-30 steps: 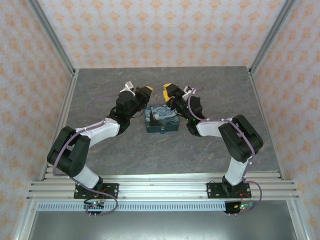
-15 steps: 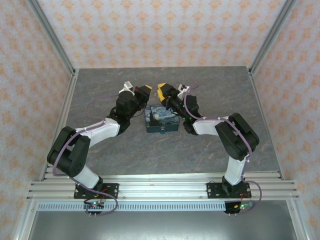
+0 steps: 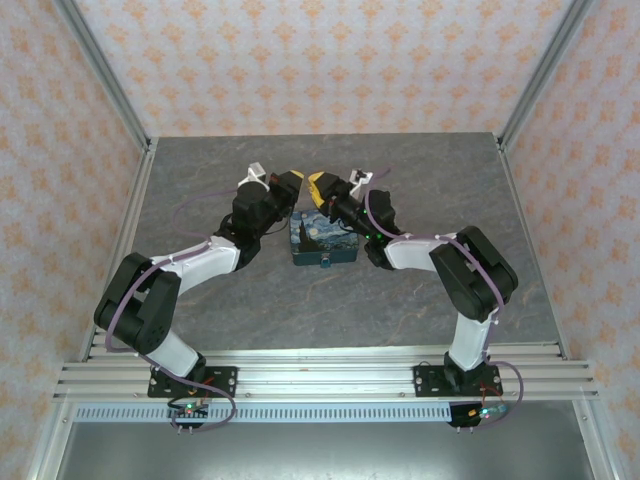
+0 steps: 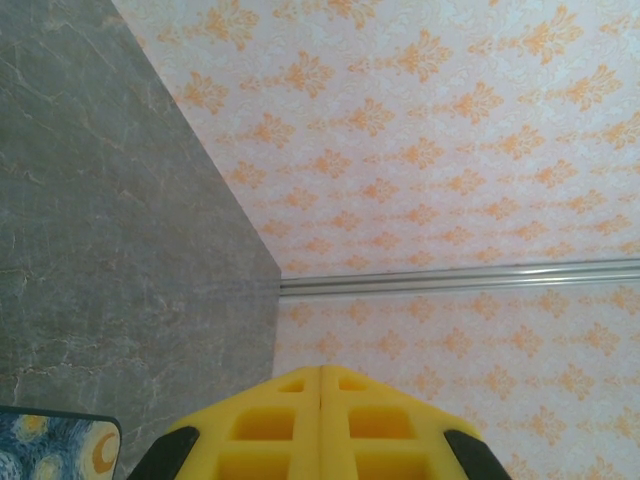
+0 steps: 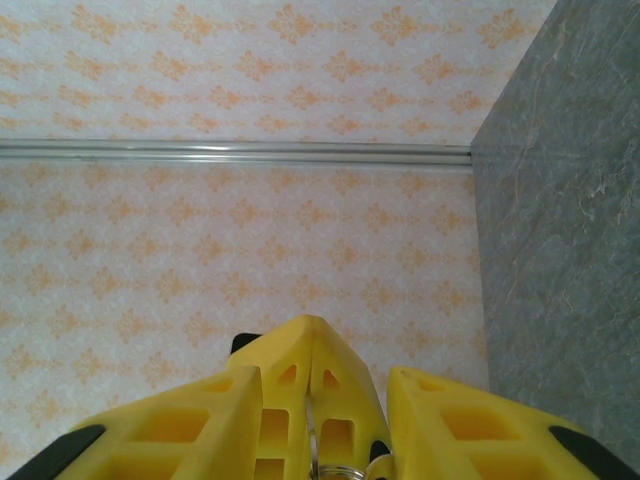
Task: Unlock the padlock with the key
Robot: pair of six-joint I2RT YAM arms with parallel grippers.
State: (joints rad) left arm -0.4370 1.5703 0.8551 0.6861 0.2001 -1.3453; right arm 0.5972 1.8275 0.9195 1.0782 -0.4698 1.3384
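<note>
My left gripper (image 3: 293,183) is shut, its yellow fingers (image 4: 280,420) pressed flat together. In the right wrist view a thin metal key (image 5: 312,440) with a ring (image 5: 340,470) at its lower end is pinched in the seam of those left fingers (image 5: 285,400). My right gripper (image 3: 317,183) meets the left one tip to tip above the far edge of the painted box. It is open, with one finger on each side of the left fingertips (image 5: 322,372). The padlock is hidden.
The blue box (image 3: 322,240) printed with a swirly night sky lies on the grey table (image 3: 200,170), just below both grippers; its corner (image 4: 50,450) shows in the left wrist view. Patterned walls enclose the table on three sides.
My right gripper has moved left, up to the left gripper's tips, and its jaws have narrowed. The left arm and the box have stayed still.
</note>
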